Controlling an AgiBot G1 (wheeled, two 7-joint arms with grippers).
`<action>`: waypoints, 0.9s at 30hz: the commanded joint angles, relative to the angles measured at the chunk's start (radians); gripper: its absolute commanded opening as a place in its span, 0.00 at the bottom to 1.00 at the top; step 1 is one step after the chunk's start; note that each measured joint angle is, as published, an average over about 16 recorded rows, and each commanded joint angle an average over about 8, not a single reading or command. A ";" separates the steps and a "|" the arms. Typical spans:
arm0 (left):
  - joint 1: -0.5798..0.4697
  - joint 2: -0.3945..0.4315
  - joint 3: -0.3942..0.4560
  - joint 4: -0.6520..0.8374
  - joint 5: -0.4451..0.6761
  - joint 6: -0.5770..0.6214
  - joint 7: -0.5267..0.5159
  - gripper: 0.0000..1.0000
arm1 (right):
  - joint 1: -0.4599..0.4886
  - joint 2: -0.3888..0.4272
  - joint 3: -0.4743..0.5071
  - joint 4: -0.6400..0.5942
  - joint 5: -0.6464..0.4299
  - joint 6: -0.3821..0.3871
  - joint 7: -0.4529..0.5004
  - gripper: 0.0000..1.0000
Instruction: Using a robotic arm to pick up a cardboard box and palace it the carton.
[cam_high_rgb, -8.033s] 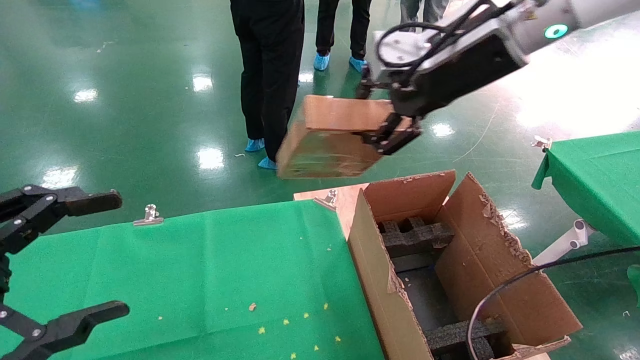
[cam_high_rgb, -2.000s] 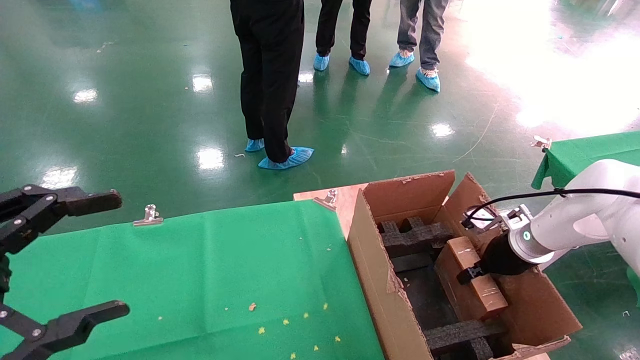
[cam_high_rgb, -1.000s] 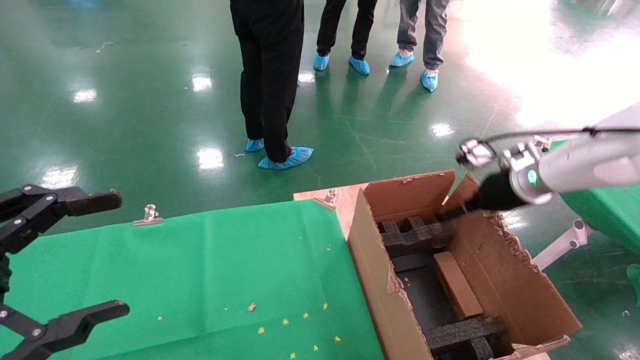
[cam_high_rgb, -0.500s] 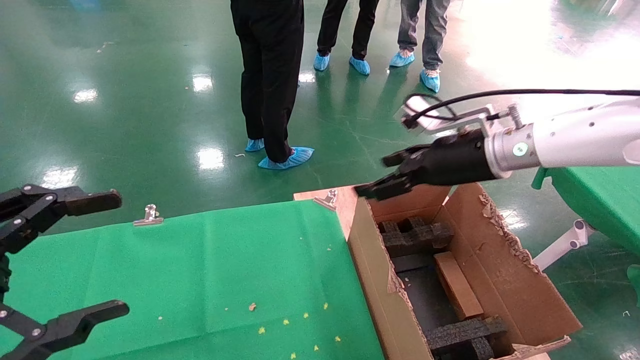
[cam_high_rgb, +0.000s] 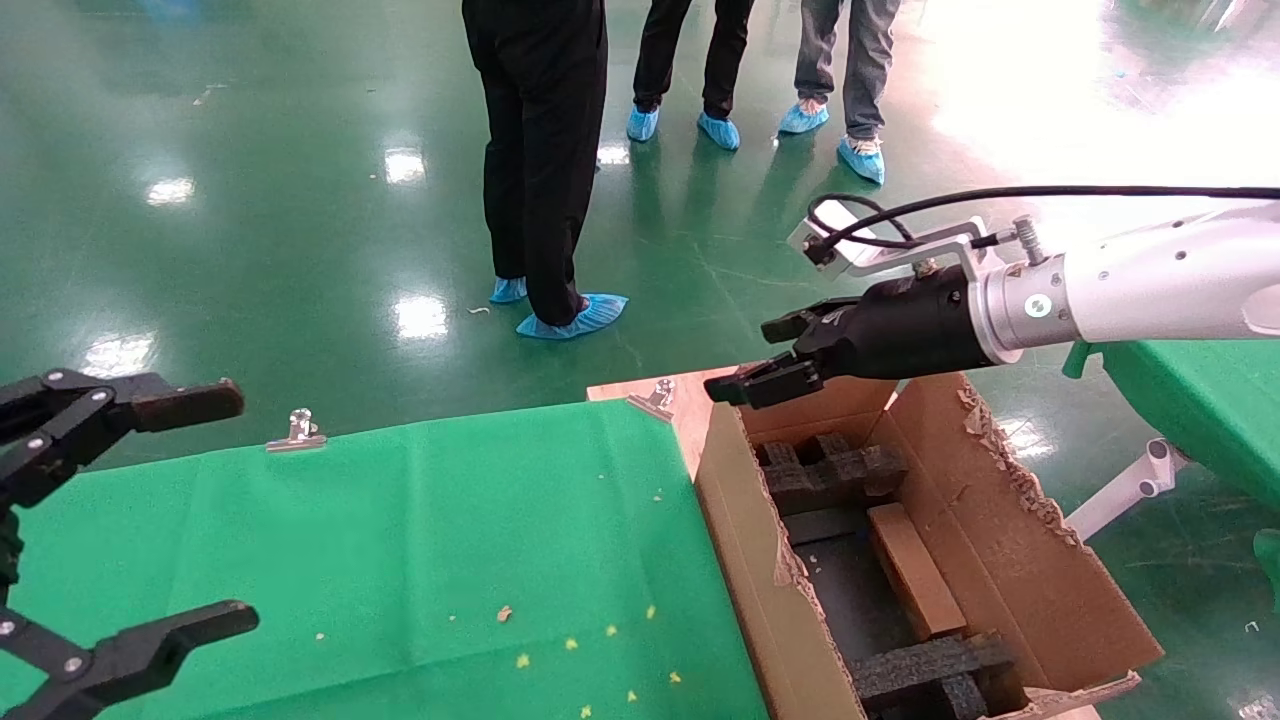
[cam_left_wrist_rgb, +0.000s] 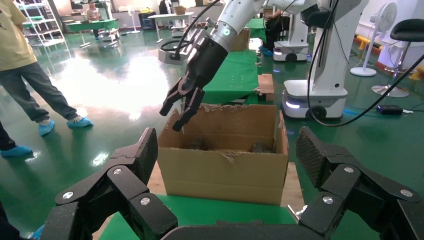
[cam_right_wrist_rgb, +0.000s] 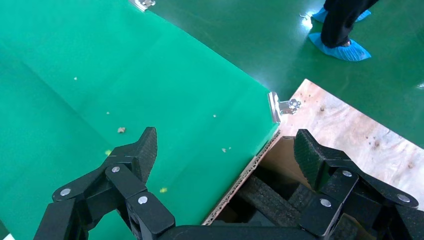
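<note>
The small cardboard box (cam_high_rgb: 910, 570) lies inside the large carton (cam_high_rgb: 740, 540), along its right wall between the black foam inserts (cam_high_rgb: 830, 470). The white robotic arm (cam_high_rgb: 1150, 285) reaches in from the right. My right gripper (cam_high_rgb: 745, 360) at its end is open and empty, above the carton's far left corner. It also shows in the left wrist view (cam_left_wrist_rgb: 170, 119) and its own view (cam_right_wrist_rgb: 226, 145), over the carton's edge (cam_right_wrist_rgb: 240, 177). My left gripper (cam_high_rgb: 240, 508) is open and empty at the far left, facing the carton (cam_left_wrist_rgb: 225, 170).
A green-covered table (cam_high_rgb: 400, 540) stands left of the carton, with metal clips (cam_high_rgb: 298, 430) on its far edge. A second green table (cam_high_rgb: 1200, 400) is at the right. Several people in blue shoe covers (cam_high_rgb: 570, 315) stand on the floor beyond.
The right gripper let go of the cardboard box in the carton, rose, and moved left from the far right flap to above the far left corner. The left arm has not moved.
</note>
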 joint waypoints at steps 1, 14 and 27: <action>0.000 0.000 0.000 0.000 0.000 0.000 0.000 1.00 | 0.001 -0.003 -0.004 -0.008 -0.004 0.002 0.002 1.00; 0.000 0.000 0.000 0.000 0.000 0.000 0.000 1.00 | -0.168 0.005 0.248 0.087 0.042 -0.091 -0.081 1.00; 0.000 0.000 0.000 0.000 0.000 0.000 0.000 1.00 | -0.343 0.013 0.507 0.184 0.090 -0.188 -0.167 1.00</action>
